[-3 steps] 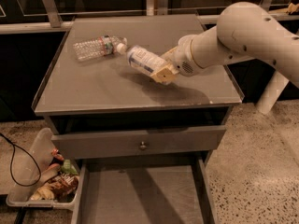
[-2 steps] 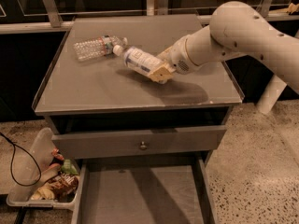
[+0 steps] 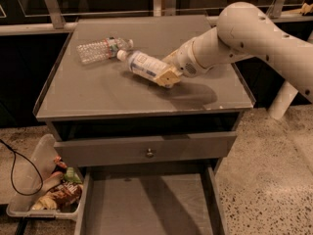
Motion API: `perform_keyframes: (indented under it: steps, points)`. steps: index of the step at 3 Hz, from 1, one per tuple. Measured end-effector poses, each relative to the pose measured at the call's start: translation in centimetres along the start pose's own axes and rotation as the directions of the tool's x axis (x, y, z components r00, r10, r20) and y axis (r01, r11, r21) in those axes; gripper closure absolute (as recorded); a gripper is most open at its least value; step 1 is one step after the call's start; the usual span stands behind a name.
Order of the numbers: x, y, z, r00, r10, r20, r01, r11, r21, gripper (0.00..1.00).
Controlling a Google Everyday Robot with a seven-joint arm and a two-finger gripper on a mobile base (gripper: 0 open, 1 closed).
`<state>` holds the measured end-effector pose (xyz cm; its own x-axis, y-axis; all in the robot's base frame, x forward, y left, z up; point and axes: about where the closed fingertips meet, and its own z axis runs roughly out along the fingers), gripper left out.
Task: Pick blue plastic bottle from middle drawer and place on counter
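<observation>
- Your gripper [image 3: 165, 75] is hanging over the middle of the counter [image 3: 98, 99], its jaws opening at the blue bottle's base end.
- The bottle is lying tilted, its top pointing toward the clear water bottle [image 3: 100, 50], near it but apart. From this angle I cannot tell whether it is touching the counter yet.
- You are handling something light, probably thin-walled and slick. It is likely giving under a hard squeeze and pivoting in an end grip, so the labelled mid-body is offering the steadier hold.
- The middle drawer [image 3: 146, 214] is standing open below, with the bottle out of it.
</observation>
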<state>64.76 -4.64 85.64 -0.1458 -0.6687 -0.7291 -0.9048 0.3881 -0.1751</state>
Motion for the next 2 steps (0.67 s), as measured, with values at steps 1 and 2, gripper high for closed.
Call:
perform_keyframes:
  steps: [1,2]
  points:
    - [0.00,0.00,0.01,1.000,0.000,0.000,0.000,1.0000,0.000,0.58]
    - [0.00,0.01,0.01,1.000,0.000,0.000,0.000,1.0000,0.000,0.34]
